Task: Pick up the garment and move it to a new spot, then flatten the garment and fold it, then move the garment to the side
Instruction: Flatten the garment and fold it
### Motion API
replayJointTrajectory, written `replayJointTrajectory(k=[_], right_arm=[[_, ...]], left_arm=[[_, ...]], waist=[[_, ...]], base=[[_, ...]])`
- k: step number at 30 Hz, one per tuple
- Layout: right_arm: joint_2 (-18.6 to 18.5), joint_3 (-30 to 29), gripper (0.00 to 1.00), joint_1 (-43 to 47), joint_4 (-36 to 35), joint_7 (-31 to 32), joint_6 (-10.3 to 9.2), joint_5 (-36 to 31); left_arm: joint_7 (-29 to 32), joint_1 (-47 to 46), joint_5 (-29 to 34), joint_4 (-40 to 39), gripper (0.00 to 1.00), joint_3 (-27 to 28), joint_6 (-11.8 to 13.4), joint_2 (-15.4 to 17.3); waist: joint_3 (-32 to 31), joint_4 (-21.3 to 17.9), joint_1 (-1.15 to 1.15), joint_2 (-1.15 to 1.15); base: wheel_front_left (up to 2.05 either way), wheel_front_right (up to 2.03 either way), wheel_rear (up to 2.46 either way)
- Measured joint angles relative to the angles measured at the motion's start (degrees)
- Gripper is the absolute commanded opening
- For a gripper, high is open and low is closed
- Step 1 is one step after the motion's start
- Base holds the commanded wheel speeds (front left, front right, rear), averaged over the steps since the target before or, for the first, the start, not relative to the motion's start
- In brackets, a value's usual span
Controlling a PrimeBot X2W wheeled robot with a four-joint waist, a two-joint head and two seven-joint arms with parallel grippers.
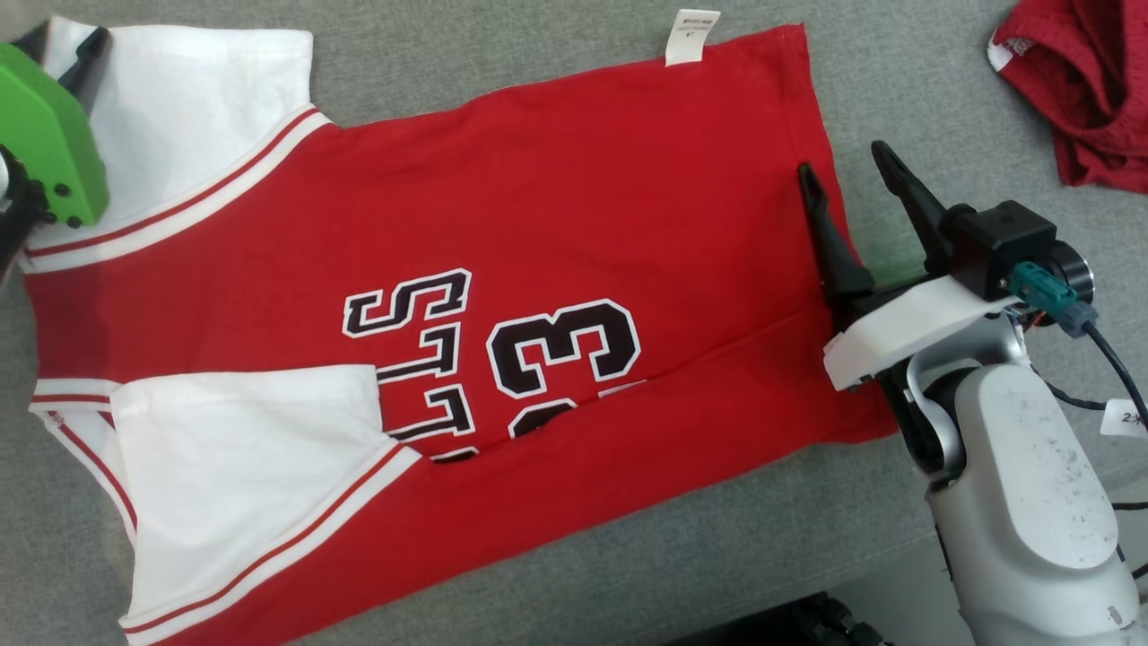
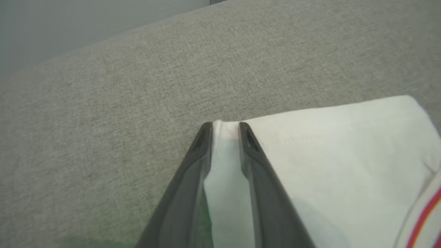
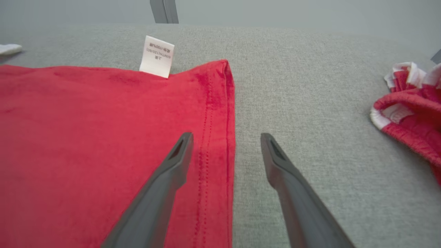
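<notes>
At the far left, the left hand [image 2: 225, 128] is at the corner of a white sleeve [image 1: 197, 90]. Its two fingers are close together and the edge of the sleeve is between them, not yet pinched. The sleeve is part of the red shirt [image 1: 538, 197], which lies spread out on the grey table [image 1: 628, 574]. The shirt has black letters and the number 33 [image 1: 563, 348] on it, and its other white sleeve [image 1: 242, 467] is folded over the front. A small white tag [image 1: 691, 36] sticks out from the far edge. To the right, the right hand [image 1: 847, 175] has its fingers wide apart and holds nothing. One finger is over the red hem and the other is over the table. At the far right lies a bunch of red and white clothes [image 1: 1081, 99], well apart from the shirt.
</notes>
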Motion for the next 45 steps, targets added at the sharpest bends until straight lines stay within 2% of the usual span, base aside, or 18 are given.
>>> replayJointTrajectory(k=[8, 19, 28, 29, 30, 31, 32, 38, 45], right_arm=[[-0.33, 1.09, 1.0, -5.46, 1.62, 1.44, 0.0, -2.67], [-7.75, 4.67, 1.0, -16.83, 10.56, 9.12, 0.0, -4.41], [-10.92, 6.66, 1.0, -20.02, 17.55, 15.17, 0.0, -1.93], [-11.12, 6.75, 0.49, -20.1, 17.86, 15.57, 0.0, -1.31], [-11.21, 6.79, 0.39, -20.2, 18.15, 15.92, 0.0, -0.54], [-11.26, 6.83, 0.16, -20.31, 18.36, 16.14, 0.0, 0.01], [-11.45, 6.97, 0.0, -20.35, 18.52, 16.24, 0.0, 0.34], [-11.68, 6.16, 0.0, -20.67, 19.56, 14.67, 0.0, 0.93], [-11.16, 5.76, 0.0, -23.49, 21.56, 9.32, 0.0, 0.83]], left_arm=[[-3.81, 0.51, 0.43, -0.87, 0.0, -0.78, 0.23, -1.57], [-9.12, 0.47, 0.76, -5.33, 0.0, -1.2, 0.42, -4.39], [-10.76, 1.81, 0.67, -6.51, 0.0, -1.52, 0.48, -4.85], [-10.94, 1.83, 0.67, -6.51, 0.0, -1.53, 0.48, -4.9], [-11.17, 1.88, 0.66, -6.49, 0.0, -1.56, 0.48, -4.97], [-11.2, 1.9, 0.65, -6.48, 0.0, -1.58, 0.48, -5.0], [-11.27, 1.9, 0.58, -6.48, 0.0, -1.59, 0.48, -5.02], [-12.82, 1.8, 0.53, -6.1, 0.0, -1.65, 0.48, -5.02], [-15.34, 0.43, 0.65, -4.64, 0.0, -1.42, 0.48, -5.67]], waist=[[-2.15, 1.56, 0.0, 0.0], [-3.63, 6.52, 0.0, 0.0], [-2.93, 9.38, 0.0, 0.0], [-2.93, 9.5, 0.0, 0.0], [-2.99, 9.56, 0.0, 0.0], [-3.05, 9.59, 0.0, 0.0], [-3.13, 9.6, 0.0, 0.0], [-3.83, 9.51, 0.0, 0.0], [-6.0, 9.39, 0.0, 0.0]], base=[[0.0, 0.0, 0.0], [0.0, 0.0, 0.0], [0.0, 0.0, 0.0], [0.0, 0.0, 0.0], [0.0, 0.0, 0.0], [0.0, 0.0, 0.0], [0.0, 0.0, 0.0], [0.0, 0.0, 0.0], [0.0, 0.0, 0.0]])
